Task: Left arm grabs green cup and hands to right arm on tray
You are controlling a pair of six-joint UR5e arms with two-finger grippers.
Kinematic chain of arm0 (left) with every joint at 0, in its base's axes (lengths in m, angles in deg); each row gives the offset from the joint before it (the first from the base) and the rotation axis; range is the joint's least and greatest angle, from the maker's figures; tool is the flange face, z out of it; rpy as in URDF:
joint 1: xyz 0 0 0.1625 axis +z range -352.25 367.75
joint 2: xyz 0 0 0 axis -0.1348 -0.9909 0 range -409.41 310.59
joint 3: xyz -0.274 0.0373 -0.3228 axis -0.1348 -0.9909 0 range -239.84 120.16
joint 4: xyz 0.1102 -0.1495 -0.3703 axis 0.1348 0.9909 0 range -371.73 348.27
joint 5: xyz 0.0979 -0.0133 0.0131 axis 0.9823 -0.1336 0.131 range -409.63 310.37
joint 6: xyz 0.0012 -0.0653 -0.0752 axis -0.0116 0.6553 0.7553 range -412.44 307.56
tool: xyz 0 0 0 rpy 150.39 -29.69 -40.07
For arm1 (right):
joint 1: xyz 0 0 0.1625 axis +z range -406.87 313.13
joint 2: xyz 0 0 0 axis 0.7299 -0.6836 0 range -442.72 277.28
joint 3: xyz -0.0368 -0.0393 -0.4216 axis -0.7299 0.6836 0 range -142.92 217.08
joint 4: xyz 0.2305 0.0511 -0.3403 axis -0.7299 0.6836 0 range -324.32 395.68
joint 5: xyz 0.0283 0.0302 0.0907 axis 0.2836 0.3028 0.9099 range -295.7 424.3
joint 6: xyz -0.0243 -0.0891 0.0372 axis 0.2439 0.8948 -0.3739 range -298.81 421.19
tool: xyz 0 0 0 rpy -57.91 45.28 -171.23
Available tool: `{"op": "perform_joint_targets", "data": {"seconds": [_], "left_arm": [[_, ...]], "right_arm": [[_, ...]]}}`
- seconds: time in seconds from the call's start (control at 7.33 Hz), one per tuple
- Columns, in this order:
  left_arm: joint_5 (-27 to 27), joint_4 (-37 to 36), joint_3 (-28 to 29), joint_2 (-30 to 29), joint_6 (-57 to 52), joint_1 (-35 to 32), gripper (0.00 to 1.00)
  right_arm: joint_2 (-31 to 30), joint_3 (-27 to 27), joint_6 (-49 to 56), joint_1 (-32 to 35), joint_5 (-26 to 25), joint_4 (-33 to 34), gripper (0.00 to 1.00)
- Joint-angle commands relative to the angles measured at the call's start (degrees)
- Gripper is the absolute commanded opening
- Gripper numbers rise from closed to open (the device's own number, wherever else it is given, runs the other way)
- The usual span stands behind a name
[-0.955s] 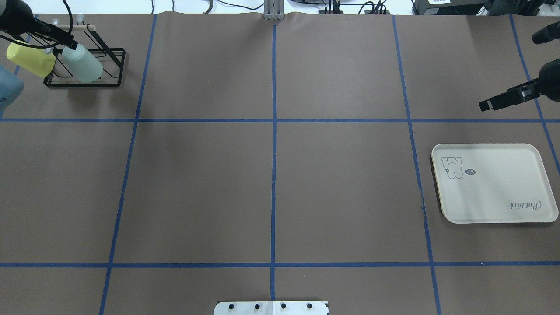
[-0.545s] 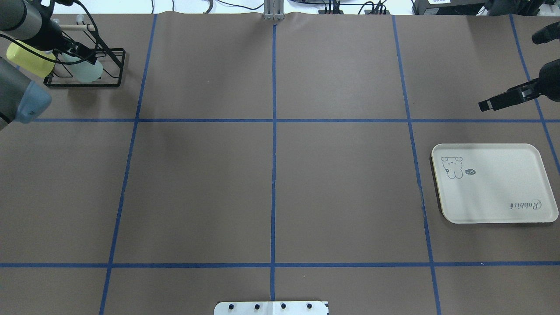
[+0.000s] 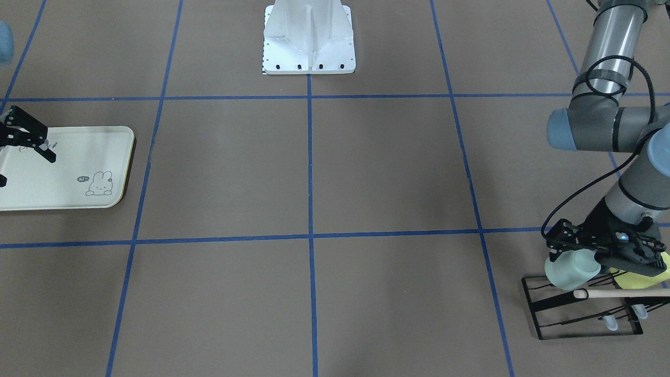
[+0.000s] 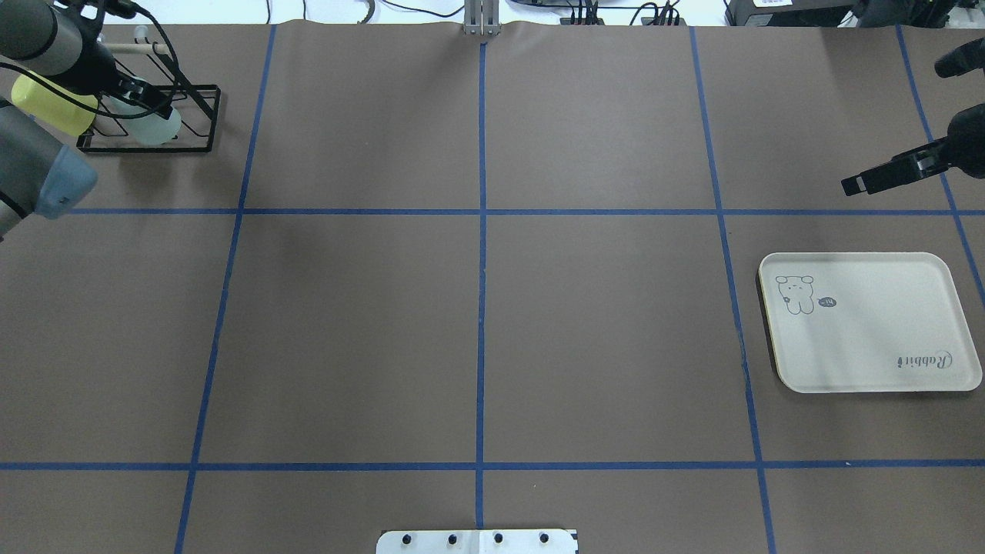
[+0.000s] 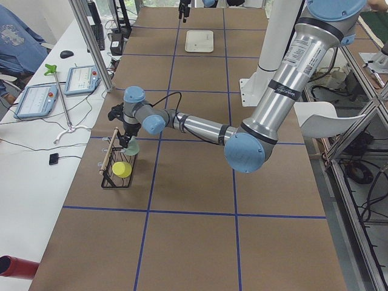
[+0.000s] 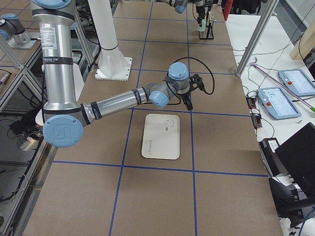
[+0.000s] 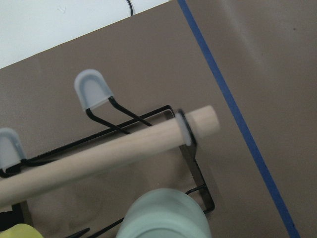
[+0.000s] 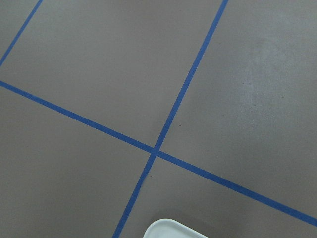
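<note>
The pale mint-green cup (image 3: 572,272) lies on its side on a black wire rack (image 3: 555,314) at the far left corner of the table; it also shows in the overhead view (image 4: 158,129) and close at the bottom of the left wrist view (image 7: 166,218). My left gripper (image 3: 562,246) is open and sits right over the cup's end; I cannot see contact. The cream tray (image 4: 869,346) lies on the right side. My right gripper (image 4: 850,185) is open and empty, hovering by the tray's far edge.
A yellow-green cup (image 3: 641,277) lies on the same rack beside the green one. A wooden dowel (image 7: 99,153) runs along the rack's top, just past the green cup. The robot's white base plate (image 3: 309,36) stands at the near middle edge.
My left arm has lowered its gripper a little toward the green cup on the rack. The right arm and the tray have not moved.
</note>
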Motion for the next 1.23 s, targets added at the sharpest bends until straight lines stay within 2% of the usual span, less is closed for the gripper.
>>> {"op": "perform_joint_targets", "data": {"seconds": [0.0,0.14,0.55,0.68,0.95,1.09], "left_arm": [[0.1,0.1,-0.3,0.2,-0.1,-0.2,0.09],[0.1,0.1,-0.5,0.3,-0.2,-0.5,0.00],[-0.8,-0.1,-4.4,0.8,-0.2,-2.7,0.00],[-3.6,-0.1,-7.0,1.8,-0.2,-4.3,0.00],[-12.4,-0.1,-15.0,5.5,-0.1,-10.9,0.00],[-13.9,-0.3,-20.7,7.9,0.8,-12.4,0.00]], "right_arm": [[0.0,-0.2,-0.1,0.0,0.0,0.0,1.00],[0.0,-0.2,-0.1,0.0,0.0,0.1,1.00],[0.0,-0.2,-0.1,0.0,0.0,0.0,1.00],[0.0,-0.3,-0.1,0.0,0.0,0.1,1.00],[0.0,-0.3,-0.1,0.0,0.0,0.0,1.00],[0.1,-0.3,-0.1,0.0,-0.1,0.0,1.00]]}}
